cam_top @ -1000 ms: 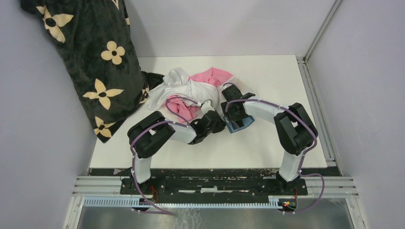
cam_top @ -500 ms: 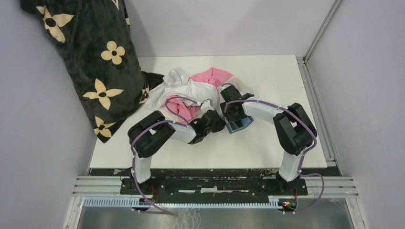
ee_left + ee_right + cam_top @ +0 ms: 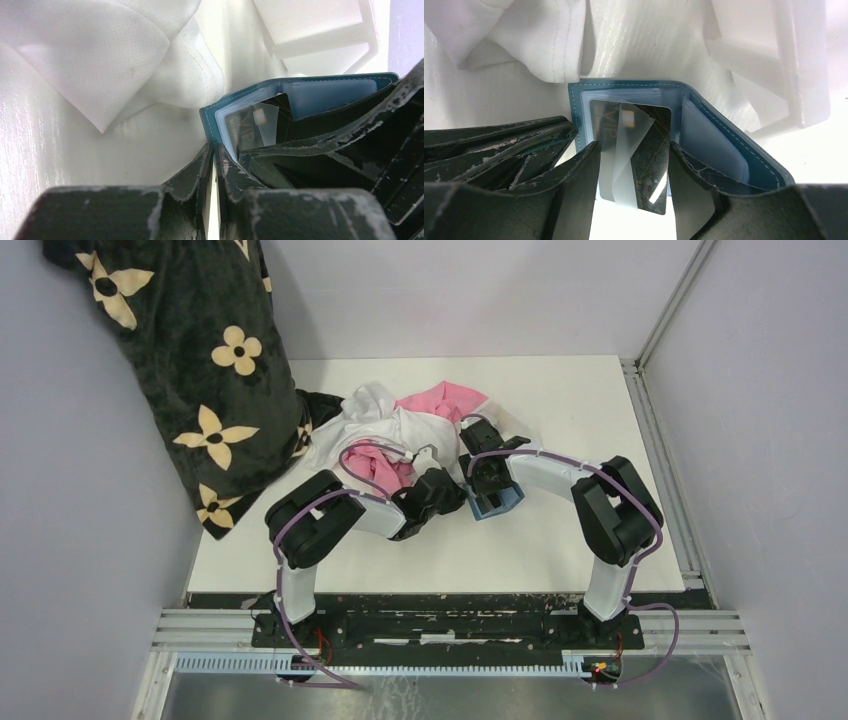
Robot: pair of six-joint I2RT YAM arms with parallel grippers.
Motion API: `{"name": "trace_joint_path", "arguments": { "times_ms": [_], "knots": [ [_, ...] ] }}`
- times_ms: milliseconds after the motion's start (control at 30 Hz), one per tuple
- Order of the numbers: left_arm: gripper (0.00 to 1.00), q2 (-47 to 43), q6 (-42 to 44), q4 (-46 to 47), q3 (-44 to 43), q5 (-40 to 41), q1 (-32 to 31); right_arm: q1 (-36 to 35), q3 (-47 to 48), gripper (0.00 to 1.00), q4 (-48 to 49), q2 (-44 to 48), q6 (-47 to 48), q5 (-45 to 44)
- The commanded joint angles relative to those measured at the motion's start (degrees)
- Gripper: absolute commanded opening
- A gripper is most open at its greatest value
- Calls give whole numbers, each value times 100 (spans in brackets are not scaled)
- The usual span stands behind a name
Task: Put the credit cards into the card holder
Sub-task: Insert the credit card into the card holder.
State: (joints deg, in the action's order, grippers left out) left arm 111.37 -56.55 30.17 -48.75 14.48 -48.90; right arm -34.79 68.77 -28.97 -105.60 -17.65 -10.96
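The teal card holder (image 3: 498, 502) lies open mid-table between both grippers. My left gripper (image 3: 452, 490) is shut on its left edge; the left wrist view shows the fingertips (image 3: 206, 152) pinching the teal rim of the card holder (image 3: 300, 95). My right gripper (image 3: 487, 480) straddles a dark credit card (image 3: 649, 150), jaws against its two long edges. The card sits partly inside a clear inner slot of the card holder (image 3: 724, 125), with a clear sleeve flap folded over it. The same card (image 3: 250, 127) shows in the left wrist view. No other cards are in view.
A pile of white and pink clothes (image 3: 400, 425) lies just behind the grippers. A black flowered fabric (image 3: 190, 370) hangs at the back left. A clear plastic tray (image 3: 774, 65) stands just beyond the card holder, also in the left wrist view (image 3: 320, 35).
Both grippers and the card holder have shifted slightly to the left. The left grip looks unchanged; the right gripper has closed a little.
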Motion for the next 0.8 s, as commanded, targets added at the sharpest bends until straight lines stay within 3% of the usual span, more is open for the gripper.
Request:
{"name": "trace_joint_path", "arguments": {
  "times_ms": [0, 300, 767],
  "knots": [
    [15, 304, -13, -1186, 348, 118, 102, -39, 35, 58, 177, 195, -28, 213],
    [15, 281, -5, -1181, 390, 99, 153, -33, 75, 68, 105, 334, -52, 56],
    [15, 35, 15, -1183, 576, 143, 204, 86, -25, 66, 170, 776, -195, -285]
  ]
}}
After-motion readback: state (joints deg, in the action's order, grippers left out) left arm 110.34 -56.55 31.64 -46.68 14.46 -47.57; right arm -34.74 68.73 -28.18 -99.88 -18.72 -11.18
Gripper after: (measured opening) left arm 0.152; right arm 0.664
